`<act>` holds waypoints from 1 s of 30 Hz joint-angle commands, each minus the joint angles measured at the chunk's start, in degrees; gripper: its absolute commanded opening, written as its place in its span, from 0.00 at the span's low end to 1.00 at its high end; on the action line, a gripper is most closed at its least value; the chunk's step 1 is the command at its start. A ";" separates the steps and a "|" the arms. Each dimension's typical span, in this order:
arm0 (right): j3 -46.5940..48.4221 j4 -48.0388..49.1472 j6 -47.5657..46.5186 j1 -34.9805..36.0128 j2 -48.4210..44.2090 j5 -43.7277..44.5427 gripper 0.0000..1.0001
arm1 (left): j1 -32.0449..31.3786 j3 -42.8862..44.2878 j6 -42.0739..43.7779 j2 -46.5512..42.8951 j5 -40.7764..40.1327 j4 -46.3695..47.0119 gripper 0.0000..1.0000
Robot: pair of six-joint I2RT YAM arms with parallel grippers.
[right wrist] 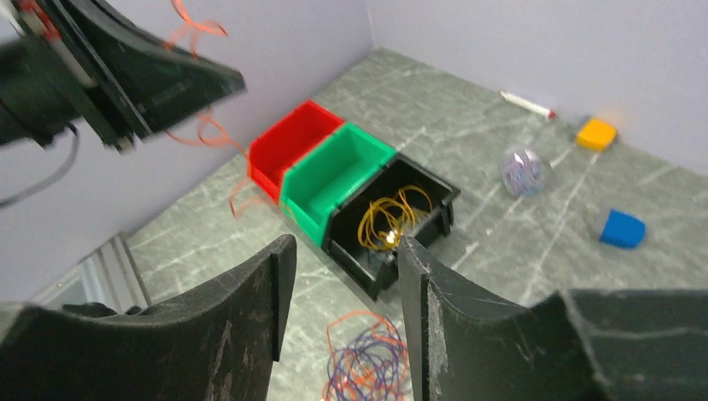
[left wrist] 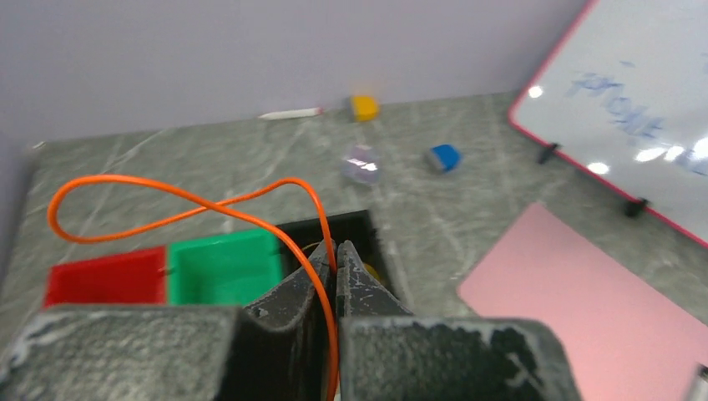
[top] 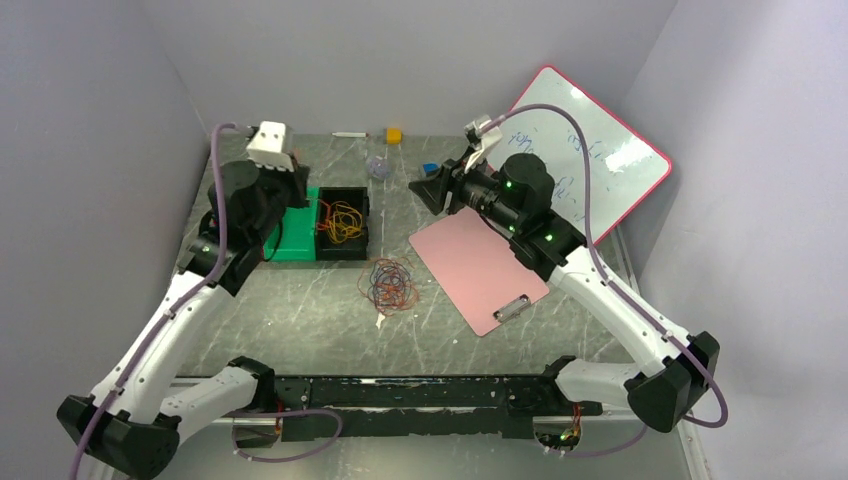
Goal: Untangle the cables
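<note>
Closest to view, the left gripper [left wrist: 336, 251] is clenched on a thin orange cable [left wrist: 219, 203]. The cable rises from between the black fingers and curls into a crossed loop in the air. This gripper hangs above the table [top: 300, 310], up and to the left of a black bin [top: 342, 254].

Inside the black bin lie yellow cables [top: 342, 222], coiled in loose loops. A green bin [top: 295, 240] touches the black bin's left side, and a red bin [right wrist: 292, 142] sits just beyond the green one.

A tangle of cables [top: 390, 283], orange and dark blue, lies on the table near the black bin's front right corner, on the side toward the arms.

The right gripper [right wrist: 346, 242] is raised to the right of the black bin. Its fingers are spread apart with nothing between them.

A pink clipboard [top: 478, 265] lies flat to the right of the black bin. Farther right and behind, a whiteboard [top: 590, 150] leans against the wall. Behind the black bin sit a yellow block [top: 394, 135], a blue block [top: 430, 169] and a marker [top: 350, 134].
</note>
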 commanded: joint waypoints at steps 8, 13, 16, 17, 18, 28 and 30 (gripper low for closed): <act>-8.39 -1.60 -0.87 0.12 -3.65 3.26 0.52 | 17.17 2.46 2.10 3.32 0.09 -6.00 0.07; -9.31 -2.45 -1.29 0.11 -3.68 1.93 0.53 | 20.83 1.14 2.84 7.32 1.36 -0.98 0.07; -10.00 -2.73 -1.35 0.12 -4.26 1.74 0.53 | 21.62 1.23 2.79 9.91 1.60 2.05 0.07; -10.09 -2.92 -1.31 0.10 -4.41 1.53 0.53 | 21.85 1.42 2.83 10.89 1.51 2.75 0.07; -10.17 -3.01 -1.23 0.05 -4.59 1.21 0.53 | 22.04 1.59 2.92 11.74 1.44 3.44 0.07; -13.34 -2.15 -0.07 0.11 -5.57 -0.05 0.53 | 24.61 -0.44 5.64 18.57 1.92 11.50 0.07; -13.19 -2.42 -0.15 0.13 -5.37 -0.19 0.53 | 26.88 -0.15 5.01 19.39 3.37 11.57 0.07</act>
